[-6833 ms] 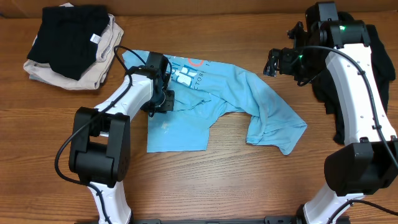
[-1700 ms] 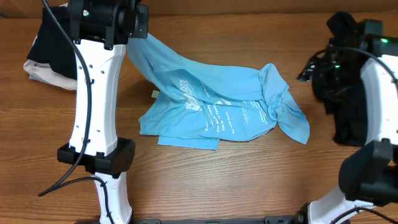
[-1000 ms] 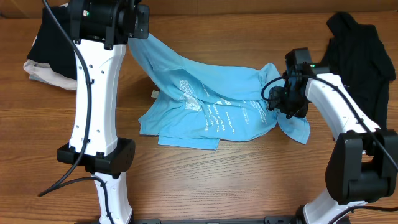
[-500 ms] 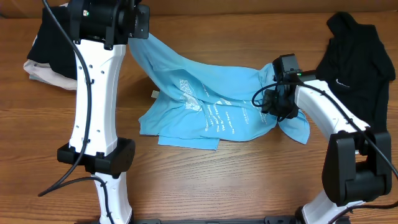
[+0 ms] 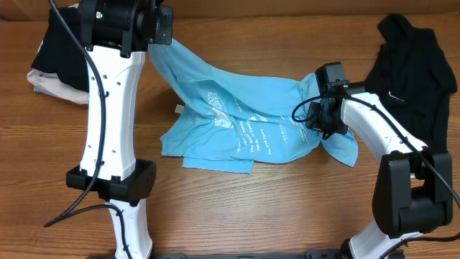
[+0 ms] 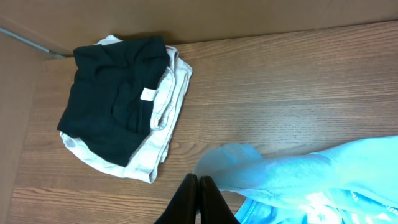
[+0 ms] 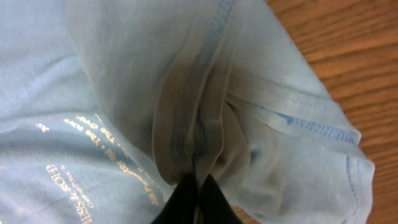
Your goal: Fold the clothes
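From the overhead camera I see the light blue T-shirt [image 5: 244,122] spread in a rumpled heap across the middle of the wooden table [image 5: 251,216], its white lettering facing up. Its far-left corner is drawn up off the wood towards my raised left arm. On the left wrist camera the left gripper [image 6: 194,190] has its fingers pressed tight together, with a lifted edge of the blue cloth right at the tips, so I read it as pinching the shirt. The right gripper [image 7: 198,191] is down at the shirt's right side, fingers closed narrow on a bunched fold of blue fabric by a stitched seam. The black top [image 5: 413,65] lies crumpled at the far right of the table, apart from the shirt. At the back left corner sits a folded black garment [image 6: 115,112] with a small white tag, stacked on a beige garment [image 6: 163,134].
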{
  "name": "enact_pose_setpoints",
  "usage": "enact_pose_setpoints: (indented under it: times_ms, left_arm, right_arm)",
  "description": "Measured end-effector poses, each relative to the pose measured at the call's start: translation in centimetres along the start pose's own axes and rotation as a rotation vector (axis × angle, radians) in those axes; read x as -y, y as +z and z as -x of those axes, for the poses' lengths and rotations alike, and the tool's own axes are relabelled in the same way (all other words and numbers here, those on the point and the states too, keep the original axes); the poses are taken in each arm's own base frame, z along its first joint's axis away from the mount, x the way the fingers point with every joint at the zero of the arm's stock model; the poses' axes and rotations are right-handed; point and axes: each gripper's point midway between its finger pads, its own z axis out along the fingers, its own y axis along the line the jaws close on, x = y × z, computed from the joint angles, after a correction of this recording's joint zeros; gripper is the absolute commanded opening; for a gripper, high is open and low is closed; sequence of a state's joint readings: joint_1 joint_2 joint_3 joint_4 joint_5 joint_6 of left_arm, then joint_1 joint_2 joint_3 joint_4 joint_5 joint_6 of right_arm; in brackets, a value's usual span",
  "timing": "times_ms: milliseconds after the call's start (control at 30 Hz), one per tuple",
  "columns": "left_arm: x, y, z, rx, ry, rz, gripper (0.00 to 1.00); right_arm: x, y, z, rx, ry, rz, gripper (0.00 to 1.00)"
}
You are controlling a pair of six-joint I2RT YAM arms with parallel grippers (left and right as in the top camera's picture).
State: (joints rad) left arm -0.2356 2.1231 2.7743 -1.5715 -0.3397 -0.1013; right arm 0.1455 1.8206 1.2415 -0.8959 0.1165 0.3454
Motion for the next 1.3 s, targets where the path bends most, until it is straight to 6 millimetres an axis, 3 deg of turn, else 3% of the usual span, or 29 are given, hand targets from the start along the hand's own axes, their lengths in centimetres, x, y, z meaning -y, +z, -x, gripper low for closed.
enact_pose_setpoints:
  times_ms: [167, 233, 300, 400, 500, 633, 733, 833, 1033, 1167, 1300]
  left_arm:
    - [0.0, 0.0, 0.4, 0.016, -0.005, -0.002, 0.04]
    - [0.1, 0.0, 0.7, 0.028, -0.010, -0.003, 0.04]
    - [0.0, -0.2, 1.0, 0.040, -0.014, -0.004, 0.04]
    - [-0.2, -1.0, 2.0, 0.088, -0.034, -0.009, 0.04]
    - [-0.8, -2.8, 3.4, 0.163, -0.069, -0.016, 0.04]
    - [-3.7, -7.2, 5.1, 0.298, -0.158, -0.013, 0.04]
    - [-7.0, -11.7, 6.0, 0.419, -0.237, 0.003, 0.04]
    - [-10.5, -17.3, 6.1, 0.555, -0.322, 0.025, 0.04]
    - [-14.0, -26.7, 4.2, 0.754, -0.397, 0.034, 0.04]
    - [-15.2, -30.5, 2.8, 0.833, -0.425, 0.043, 0.04]
    - [-16.8, -33.9, 1.1, 0.904, -0.466, 0.083, 0.04]
  right_arm:
    - [0.1, -0.4, -0.3, -0.023, 0.019, 0.003, 0.04]
    - [0.1, -1.4, 0.3, -0.030, 0.031, 0.014, 0.04]
    - [0.2, -3.6, 2.1, -0.006, 0.058, 0.034, 0.04]
    - [1.1, -8.9, 6.1, 0.090, 0.113, 0.083, 0.04]
    - [3.3, -16.6, 9.9, 0.239, 0.176, 0.137, 0.04]
    - [7.5, -27.1, 11.5, 0.443, 0.251, 0.177, 0.04]
    - [9.9, -33.2, 10.7, 0.564, 0.281, 0.200, 0.04]
    - [11.7, -37.5, 9.4, 0.653, 0.306, 0.229, 0.04]
    - [14.7, -41.1, 7.1, 0.725, 0.361, 0.256, 0.04]
    - [16.6, -44.3, 4.4, 0.811, 0.408, 0.251, 0.04]
    - [17.6, -49.2, -0.2, 0.981, 0.439, 0.218, 0.04]
